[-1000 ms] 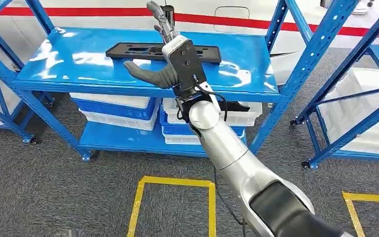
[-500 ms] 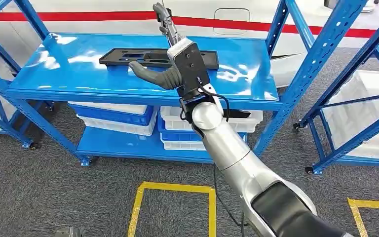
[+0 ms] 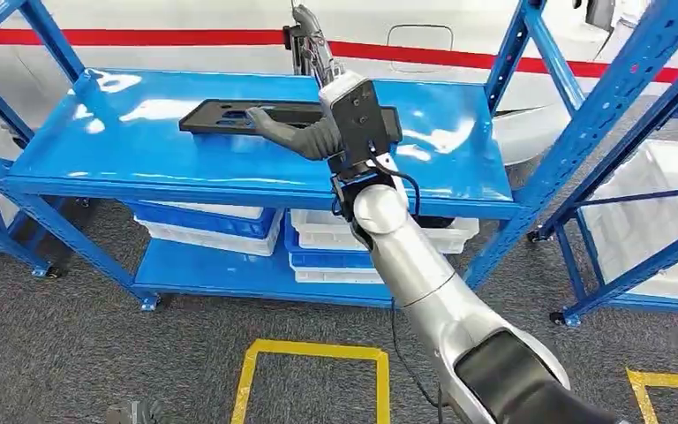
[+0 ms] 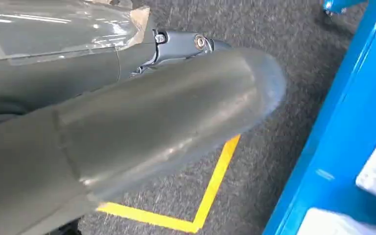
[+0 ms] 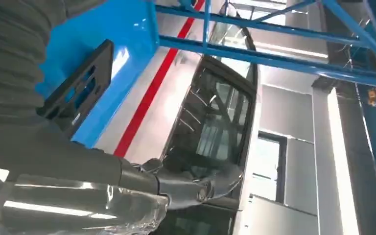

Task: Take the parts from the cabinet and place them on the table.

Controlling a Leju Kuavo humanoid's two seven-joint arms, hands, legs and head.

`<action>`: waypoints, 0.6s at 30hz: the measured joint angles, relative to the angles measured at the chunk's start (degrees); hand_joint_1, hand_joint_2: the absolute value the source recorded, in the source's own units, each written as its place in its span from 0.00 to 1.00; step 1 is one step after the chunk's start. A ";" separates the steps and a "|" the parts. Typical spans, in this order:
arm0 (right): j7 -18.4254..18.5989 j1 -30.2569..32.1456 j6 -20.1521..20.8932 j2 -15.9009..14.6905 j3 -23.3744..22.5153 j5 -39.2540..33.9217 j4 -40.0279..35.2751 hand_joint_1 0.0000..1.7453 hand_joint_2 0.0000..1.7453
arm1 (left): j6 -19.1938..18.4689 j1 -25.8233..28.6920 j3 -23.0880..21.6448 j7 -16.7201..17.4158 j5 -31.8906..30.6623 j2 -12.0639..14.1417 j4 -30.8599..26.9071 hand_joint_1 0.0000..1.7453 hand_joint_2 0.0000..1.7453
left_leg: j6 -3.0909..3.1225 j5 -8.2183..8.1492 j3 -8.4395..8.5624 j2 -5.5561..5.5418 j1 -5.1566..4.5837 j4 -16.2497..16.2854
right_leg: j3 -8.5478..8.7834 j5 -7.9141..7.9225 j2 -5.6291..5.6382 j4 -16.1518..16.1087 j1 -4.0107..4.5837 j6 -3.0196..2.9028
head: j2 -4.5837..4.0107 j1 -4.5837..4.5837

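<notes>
Above the top shelf [image 3: 141, 150] of the blue cabinet, the right hand [image 3: 322, 106] is extended over the black part [image 3: 229, 115]. Its fingers [image 3: 311, 49] are spread and point toward 12 o'clock beyond the shelf's rear edge; its thumb [image 3: 282, 132] reaches toward 9 o'clock, overlapping the part's near edge. The hand holds nothing; whether the thumb touches the part cannot be told. The left hand [image 4: 127, 127] hangs low over grey carpet beside yellow floor tape [image 4: 210, 191]; its degree of opening cannot be told.

The black part, a long flat slotted plate, lies flat on the top shelf, running from 9 to 3 o'clock, its right end showing just right of the hand. White and blue bins [image 3: 203, 221] sit on the lower shelf.

Assessment: the step in hand is the reach and grasp; nothing is lifted. The next move calls for lowering the hand and closing fingers and thumb across the plate's width, near its middle so it lifts level.
</notes>
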 joint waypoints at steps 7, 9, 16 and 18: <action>1.12 1.01 0.13 -0.74 -0.20 -0.02 -0.87 0.00 1.00 | 0.48 0.33 -0.46 -0.26 1.10 0.00 0.02 0.00 0.00 | 0.27 -2.55 2.92 -0.45 0.02 -0.18 | -10.29 0.34 -0.08 10.50 -0.59 1.87 | 0.00 0.00; 1.16 0.87 0.20 -0.76 -0.17 -0.11 -1.00 0.00 1.00 | 0.48 0.37 -0.57 -0.66 1.16 0.02 0.02 0.00 0.00 | -0.29 -3.87 4.48 -0.55 0.17 0.00 | -6.96 6.62 -0.39 0.20 -1.11 3.05 | 0.00 0.02; 1.27 0.82 0.28 -1.14 -0.20 -0.35 -1.29 0.00 1.00 | 0.46 0.22 -0.77 -0.76 1.18 0.33 0.00 0.00 0.00 | -2.36 -5.39 2.90 -0.24 0.27 5.26 | -4.37 4.61 -0.30 -0.85 -0.98 -1.46 | 0.00 -0.26; 1.16 0.98 0.28 -1.18 -0.17 -0.37 -1.29 0.00 1.00 | 0.44 0.23 -0.88 -0.74 1.18 0.37 0.00 0.00 0.00 | -3.18 -8.05 -3.44 -0.02 0.39 14.34 | -3.54 3.66 -0.25 -0.86 -0.90 -2.02 | 0.00 -0.26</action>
